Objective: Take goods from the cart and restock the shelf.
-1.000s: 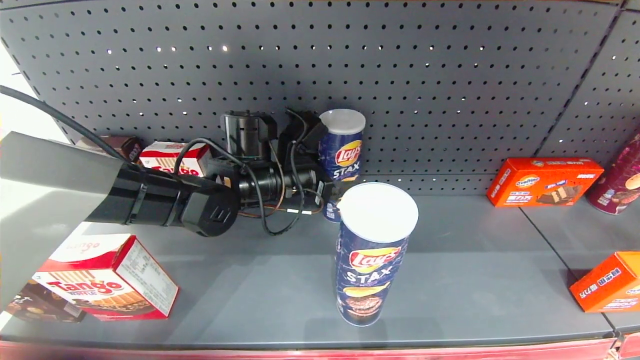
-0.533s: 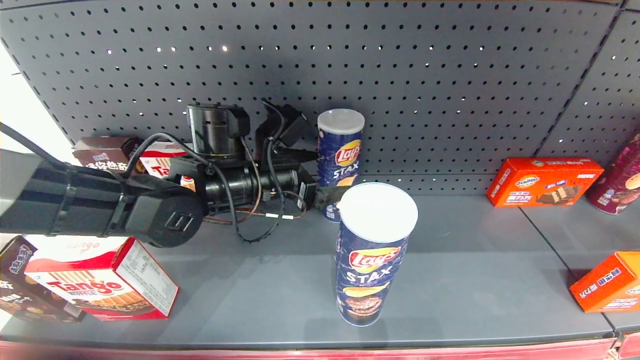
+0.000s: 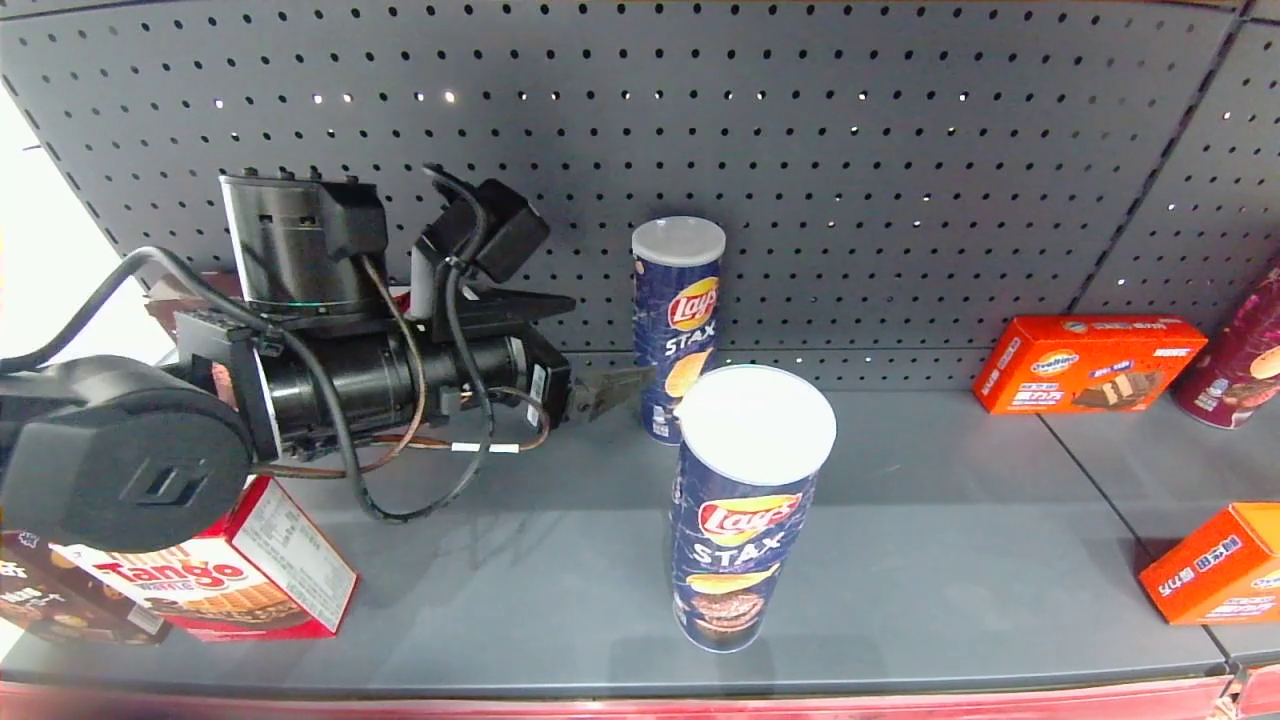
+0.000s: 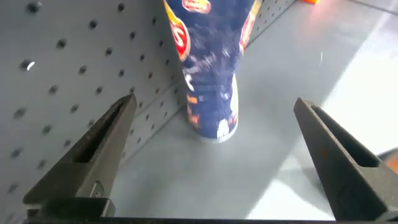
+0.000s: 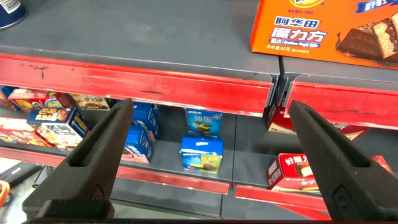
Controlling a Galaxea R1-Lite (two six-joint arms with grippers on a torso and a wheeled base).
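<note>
Two dark blue chip cans with white lids stand upright on the grey shelf point(image 3: 950, 560). The rear can point(image 3: 680, 320) is against the pegboard and the front can point(image 3: 745, 510) is nearer the shelf edge. My left gripper point(image 3: 610, 340) is open, just left of the rear can and clear of it. In the left wrist view that can point(image 4: 211, 68) stands beyond the wide-spread left gripper point(image 4: 214, 104). My right gripper point(image 5: 211, 107) is open and holds nothing, in front of the shelf's red front edge point(image 5: 143, 81).
A red-and-white wafer box point(image 3: 215, 570) and a brown box point(image 3: 50, 600) lie at the front left under my left arm. Orange boxes point(image 3: 1090, 360) point(image 3: 1215, 565) and a maroon can point(image 3: 1240, 360) sit at the right. The pegboard point(image 3: 800, 150) backs the shelf. Lower shelves hold small boxes point(image 5: 202, 149).
My left arm has drawn back to the left and risen, taking its open gripper away from the rear can. Both cans stay upright in place.
</note>
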